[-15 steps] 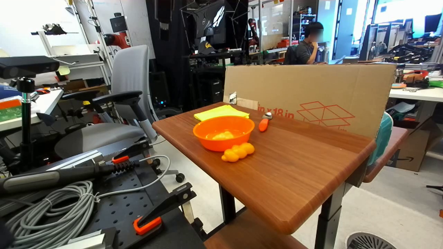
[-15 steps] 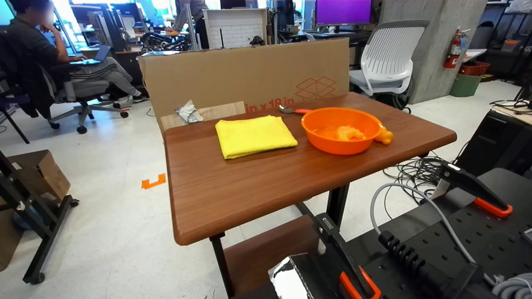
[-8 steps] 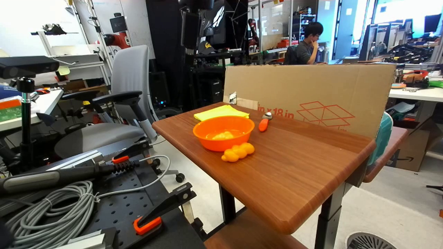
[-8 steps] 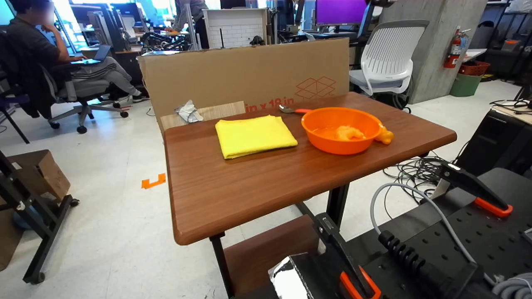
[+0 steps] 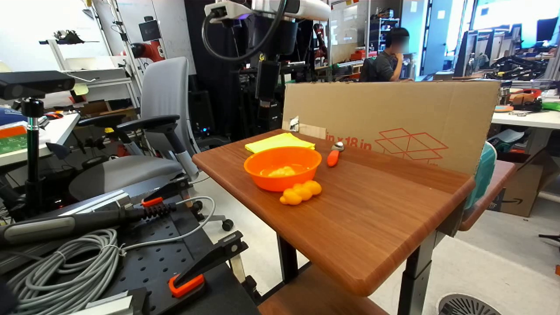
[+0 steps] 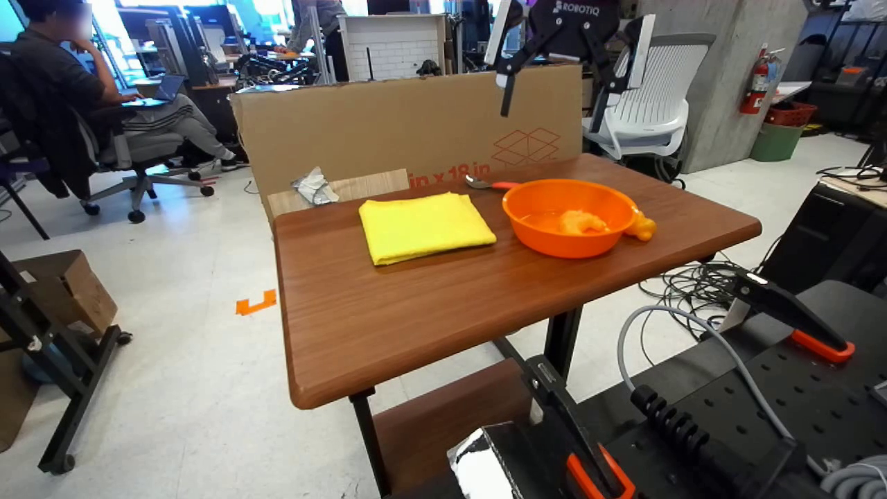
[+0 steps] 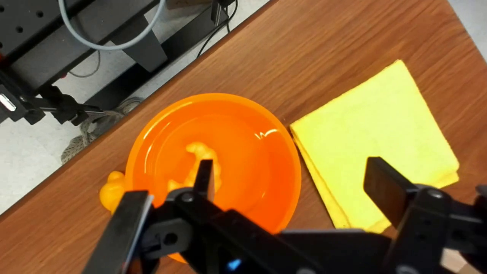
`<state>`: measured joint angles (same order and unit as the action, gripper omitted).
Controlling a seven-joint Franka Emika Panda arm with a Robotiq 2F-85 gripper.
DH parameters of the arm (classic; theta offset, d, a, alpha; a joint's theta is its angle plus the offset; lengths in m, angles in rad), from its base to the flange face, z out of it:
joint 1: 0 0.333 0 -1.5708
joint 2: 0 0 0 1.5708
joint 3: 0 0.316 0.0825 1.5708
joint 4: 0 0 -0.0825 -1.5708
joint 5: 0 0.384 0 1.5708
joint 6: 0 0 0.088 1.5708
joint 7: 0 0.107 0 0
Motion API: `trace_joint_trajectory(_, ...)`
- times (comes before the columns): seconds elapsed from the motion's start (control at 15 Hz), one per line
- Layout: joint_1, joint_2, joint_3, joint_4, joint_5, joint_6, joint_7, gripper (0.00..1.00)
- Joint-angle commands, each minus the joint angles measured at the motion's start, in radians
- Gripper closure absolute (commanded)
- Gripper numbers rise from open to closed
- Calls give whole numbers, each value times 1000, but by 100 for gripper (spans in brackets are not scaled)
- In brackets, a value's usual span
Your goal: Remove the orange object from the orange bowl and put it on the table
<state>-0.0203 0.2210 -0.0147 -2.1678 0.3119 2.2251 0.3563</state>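
the orange object (image 6: pixel 581 222), a lumpy, curved little piece, lay inside the orange bowl (image 6: pixel 554 247), a touch toward ten o'clock from the bowl's middle in the wrist view; the bowl sat upright on the table (image 6: pixel 388 305); the gripper (image 6: pixel 552 114) hung pointing down, well above the table and close to twelve o'clock from the bowl in both exterior views; its fingers (image 7: pixel 205 173) were spread wide, and in the wrist view one crossed in front of the bowl while the other crossed in front of the folded yellow cloth (image 7: pixel 365 140); that cloth lay flat on the table at about three o'clock from the bowl in the same view, one corner just beside the rim; a chunkier orange lump (image 5: pixel 302 192) lay on the table just beside the bowl, at about five o'clock from it in an exterior view; whether lump and bowl touched i could not tell; a utensil (image 5: pixel 334 157) with a red-orange handle and a metal head lay near the bowl, between two and three o'clock from it in an exterior view; tan cardboard (image 6: pixel 416 118) printed in red stood at about eleven o'clock from the table's middle in an exterior view.
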Motion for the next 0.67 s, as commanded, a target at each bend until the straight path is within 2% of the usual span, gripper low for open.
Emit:
trace_joint_trajectory(0.0,12,61,-19,24,-42,51,42,0)
trace_joint_trajectory(0.6,9,147,-50,46,-76,60,65,0)
